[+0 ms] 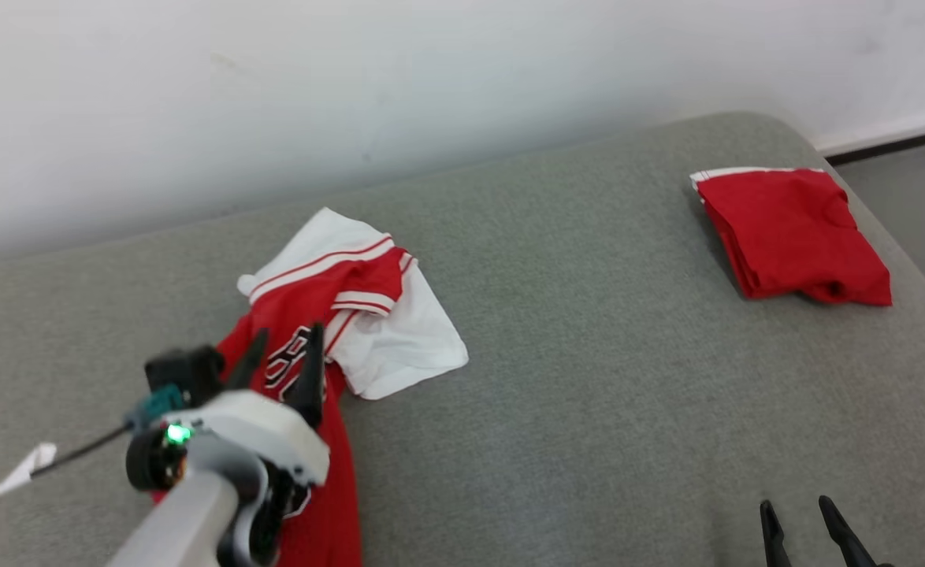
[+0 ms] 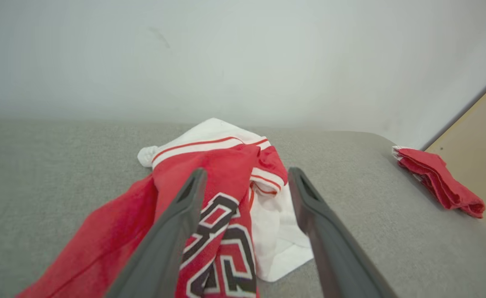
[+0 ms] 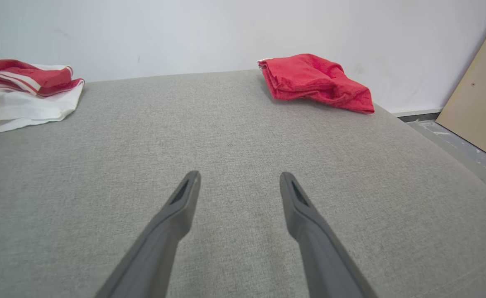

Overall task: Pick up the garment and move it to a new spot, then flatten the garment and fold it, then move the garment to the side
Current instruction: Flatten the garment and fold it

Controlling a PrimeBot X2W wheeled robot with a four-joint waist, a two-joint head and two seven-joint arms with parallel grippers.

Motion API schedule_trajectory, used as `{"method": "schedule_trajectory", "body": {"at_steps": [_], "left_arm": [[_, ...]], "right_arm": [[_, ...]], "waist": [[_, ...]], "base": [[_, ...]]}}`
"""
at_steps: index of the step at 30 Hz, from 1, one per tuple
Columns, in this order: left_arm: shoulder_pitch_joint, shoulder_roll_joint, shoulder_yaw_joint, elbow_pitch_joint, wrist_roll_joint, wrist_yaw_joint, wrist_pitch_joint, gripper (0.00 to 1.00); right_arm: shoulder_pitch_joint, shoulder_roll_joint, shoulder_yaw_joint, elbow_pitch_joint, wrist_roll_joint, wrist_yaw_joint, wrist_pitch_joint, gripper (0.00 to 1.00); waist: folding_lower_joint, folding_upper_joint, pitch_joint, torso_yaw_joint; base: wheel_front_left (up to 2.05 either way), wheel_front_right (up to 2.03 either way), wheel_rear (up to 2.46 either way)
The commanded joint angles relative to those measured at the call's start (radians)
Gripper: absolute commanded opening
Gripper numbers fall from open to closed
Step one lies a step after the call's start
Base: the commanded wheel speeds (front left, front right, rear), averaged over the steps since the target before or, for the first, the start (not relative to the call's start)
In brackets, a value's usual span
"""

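garment [image 1: 352,279]: red and white, red-and-white striped trim, black lettering outlined in white. folded cloth [image 1: 793,232]: plain red, white edge. padded surface [image 1: 588,378]: grey, fine weave. wall [image 1: 352,79]: white. left pincer [image 1: 289,335], right pincer [image 1: 795,504]: dark grey. board [image 3: 483,91]: tan.

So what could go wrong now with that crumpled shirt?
The shirt lies bunched in overlapping layers, so the open left gripper over it may pinch several at once and it may not spread flat. The folded red cloth sits near the edge of the cushion; a wide sweep might knock it off.
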Motion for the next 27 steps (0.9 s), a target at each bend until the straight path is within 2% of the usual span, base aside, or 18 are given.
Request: {"method": "schedule_trajectory", "body": {"at_steps": [1,9,14,18,19,20,23,27], "left_arm": [[0.047,0.015,0.0,-0.025,-0.007,0.016,-0.008,1.0],[0.277,0.068,0.01,-0.207,-0.025,0.132,0.008,1.0],[0.36,0.088,-0.011,-0.266,-0.025,0.169,0.041,1.0],[0.373,0.085,-0.022,-0.267,-0.027,0.175,0.057,1.0],[0.366,0.085,-0.026,-0.256,-0.025,0.175,0.062,0.41],[0.359,0.089,-0.027,-0.251,-0.019,0.174,0.06,0.0],[0.343,0.094,-0.006,-0.26,-0.039,0.162,0.055,0.0],[0.329,0.13,0.025,-0.276,-0.039,0.175,0.059,0.0]], "right_arm": [[0.017,-0.011,0.0,-0.002,-0.006,-0.002,0.001,1.0],[0.046,-0.021,-0.006,-0.014,-0.007,-0.002,0.001,1.0],[0.045,-0.02,-0.004,-0.015,-0.007,-0.002,0.001,1.0],[0.036,-0.021,-0.003,-0.015,-0.004,-0.002,0.001,1.0],[0.03,-0.024,0.0,-0.015,-0.003,-0.002,0.001,1.0],[0.027,-0.026,0.001,-0.015,-0.003,-0.002,0.001,1.0],[0.025,-0.029,0.0,-0.018,-0.001,-0.002,0.001,1.0],[0.03,-0.027,-0.004,-0.022,-0.002,-0.002,0.001,1.0]], "waist": [[0.0,0.0,-0.036,0.034],[0.0,0.0,-0.048,0.07],[0.0,0.0,-0.033,0.081],[0.0,0.0,-0.025,0.085],[0.0,0.0,-0.021,0.085],[0.0,0.0,-0.019,0.085],[0.0,0.0,-0.014,0.083],[0.0,0.0,-0.006,0.083]], "base": [[0.0,0.0,0.0],[0.0,0.0,0.0],[0.0,0.0,0.0],[0.0,0.0,0.0],[0.0,0.0,0.0],[0.0,0.0,0.0],[0.0,0.0,0.0],[0.0,0.0,0.0]]}}
